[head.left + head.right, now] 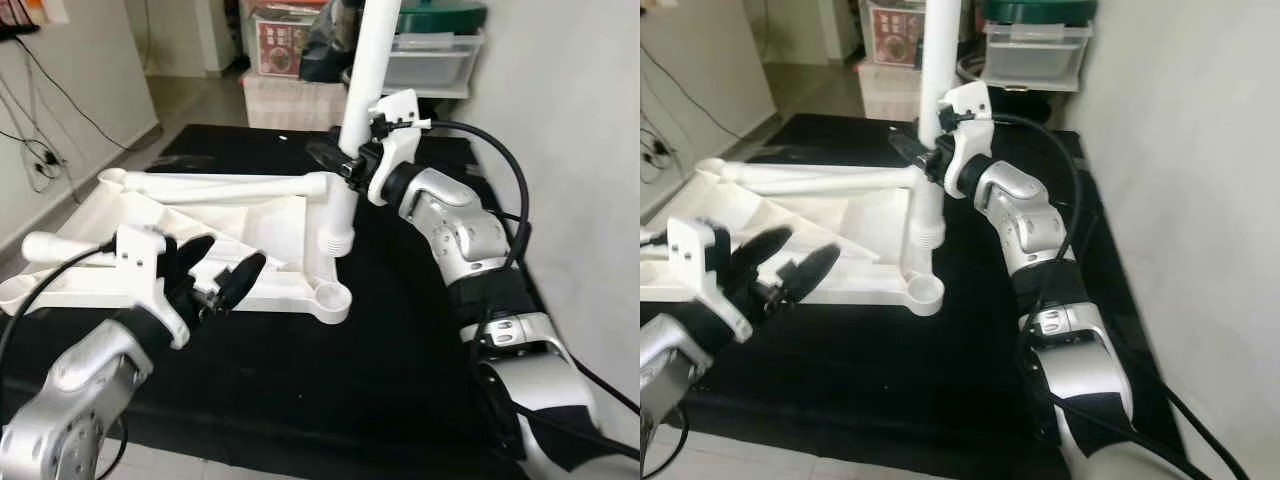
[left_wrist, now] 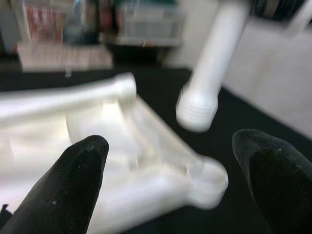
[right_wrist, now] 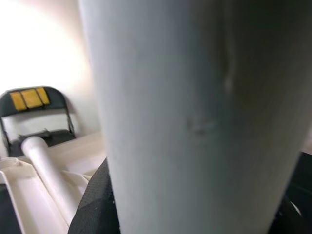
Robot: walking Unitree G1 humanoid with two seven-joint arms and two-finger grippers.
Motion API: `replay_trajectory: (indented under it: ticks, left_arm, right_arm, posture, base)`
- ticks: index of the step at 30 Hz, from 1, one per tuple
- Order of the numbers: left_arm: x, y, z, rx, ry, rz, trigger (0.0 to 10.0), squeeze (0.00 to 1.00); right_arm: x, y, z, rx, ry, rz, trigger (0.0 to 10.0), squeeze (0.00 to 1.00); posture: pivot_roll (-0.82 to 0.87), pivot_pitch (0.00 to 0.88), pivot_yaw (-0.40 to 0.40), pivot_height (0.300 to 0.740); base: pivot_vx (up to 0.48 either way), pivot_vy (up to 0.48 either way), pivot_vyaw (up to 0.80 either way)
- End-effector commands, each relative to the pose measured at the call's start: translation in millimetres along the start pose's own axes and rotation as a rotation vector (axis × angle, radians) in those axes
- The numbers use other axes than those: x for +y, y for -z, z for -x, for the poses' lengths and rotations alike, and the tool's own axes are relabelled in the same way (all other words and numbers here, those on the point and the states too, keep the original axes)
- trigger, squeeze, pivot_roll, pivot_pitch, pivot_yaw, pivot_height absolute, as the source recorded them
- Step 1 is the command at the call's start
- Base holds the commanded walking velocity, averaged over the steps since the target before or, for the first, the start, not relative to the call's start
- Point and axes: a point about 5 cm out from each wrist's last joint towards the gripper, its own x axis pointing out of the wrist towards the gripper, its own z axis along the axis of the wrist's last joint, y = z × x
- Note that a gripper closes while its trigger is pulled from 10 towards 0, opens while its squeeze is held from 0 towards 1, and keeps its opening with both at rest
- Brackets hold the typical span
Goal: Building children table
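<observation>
Your white tabletop (image 1: pixel 250 235) lies upside down on the black mat (image 1: pixel 400 340), stiff, light plastic, while your right gripper (image 1: pixel 345 160) clamps the smooth upright leg (image 1: pixel 352 120) mid-shaft above the corner socket (image 1: pixel 330 295); your left gripper (image 1: pixel 215 275) hovers open, empty.

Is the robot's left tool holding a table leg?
No, the left tool hovers open near the tabletop; the right tool grips the upright leg.
</observation>
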Motion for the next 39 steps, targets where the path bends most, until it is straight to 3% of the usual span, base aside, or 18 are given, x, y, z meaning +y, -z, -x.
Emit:
replay_trajectory:
  ticks: [1,6,8,10,12,13,14,17,19,21,25,30,34,39]
  left_arm:
    - [-7.0,4.7,1.4,0.015,-0.017,-0.025,10.0,0.00]
    - [-27.2,29.0,9.1,0.117,-0.070,-0.029,10.0,0.00]
    - [-27.2,29.0,9.1,0.117,-0.070,-0.029,10.0,0.00]
    - [-46.4,46.8,17.4,0.208,-0.022,-0.147,10.0,0.00]
    - [-46.4,46.8,17.4,0.208,-0.022,-0.147,10.0,0.00]
    - [-53.4,48.8,20.5,0.218,0.005,-0.192,10.0,0.00]
    - [-53.4,48.8,20.5,0.218,0.005,-0.192,10.0,0.00]
    - [-52.4,41.3,23.0,0.166,-0.074,-0.240,10.0,0.00]
    - [-53.5,39.8,24.6,0.156,-0.096,-0.255,10.0,0.00]
    - [-53.5,39.8,24.6,0.156,-0.096,-0.255,10.0,0.00]
    - [-58.2,36.1,29.1,0.137,-0.152,-0.319,10.0,0.00]
    - [-60.6,34.5,31.4,0.123,-0.175,-0.363,10.0,0.00]
    - [-61.9,33.3,34.9,0.115,-0.205,-0.455,10.0,0.00]
    - [-62.1,31.2,40.2,0.119,-0.224,-0.471,10.0,0.00]
  right_arm:
    - [3.4,-17.5,-2.5,-0.069,-0.038,0.015,10.0,0.00]
    - [14.0,-33.3,-3.0,-0.137,-0.182,-0.009,10.0,0.00]
    - [14.0,-33.3,-3.0,-0.137,-0.182,-0.009,10.0,0.00]
    - [25.6,-39.8,-6.1,-0.140,-0.342,0.015,10.0,0.00]
    - [25.6,-39.8,-6.1,-0.140,-0.342,0.015,10.0,0.00]
    - [31.6,-41.4,-6.6,-0.132,-0.436,0.023,10.0,0.00]
    - [31.6,-41.4,-6.6,-0.132,-0.436,0.023,10.0,0.00]
    - [44.1,-43.6,-7.5,-0.120,-0.651,0.062,10.0,0.00]
    - [46.7,-45.8,-7.2,-0.127,-0.701,0.063,10.0,0.00]
    - [46.7,-45.8,-7.2,-0.127,-0.701,0.063,10.0,0.00]
    - [52.3,-52.8,-10.4,-0.129,-0.833,0.053,10.0,0.00]
    - [54.1,-57.3,-13.6,-0.140,-0.867,0.054,10.0,0.00]
    - [56.7,-69.0,-13.6,-0.176,-0.959,0.070,10.0,0.00]
    - [57.1,-78.5,-10.2,-0.197,-1.033,0.085,10.0,0.00]
  posture:
    - [0.00,0.098,-0.040,0.740]
    - [0.00,0.158,-0.038,0.740]
    - [0.00,0.158,-0.038,0.740]
    - [0.00,0.199,-0.035,0.740]
    - [0.00,0.199,-0.035,0.740]
    - [0.00,0.217,-0.037,0.740]
    - [0.00,0.217,-0.037,0.740]
    - [0.00,0.256,-0.036,0.740]
    - [0.00,0.268,-0.036,0.740]
    - [0.00,0.268,-0.036,0.740]
    - [0.00,0.298,-0.042,0.740]
    - [0.01,0.304,-0.042,0.740]
    - [0.04,0.321,-0.026,0.740]
    - [0.05,0.341,-0.017,0.740]
  base:
    - [0.000,0.000,0.00]
    - [0.000,0.000,0.00]
    - [0.000,0.000,0.00]
    - [0.000,0.000,0.00]
    - [0.000,0.000,0.00]
    - [0.000,0.000,0.00]
    - [0.000,0.000,0.00]
    - [0.000,0.000,0.00]
    - [0.000,0.000,0.00]
    - [0.000,0.000,0.00]
    - [0.000,0.000,0.00]
    - [0.000,0.000,0.00]
    - [0.000,0.000,0.00]
    - [0.000,0.000,0.00]
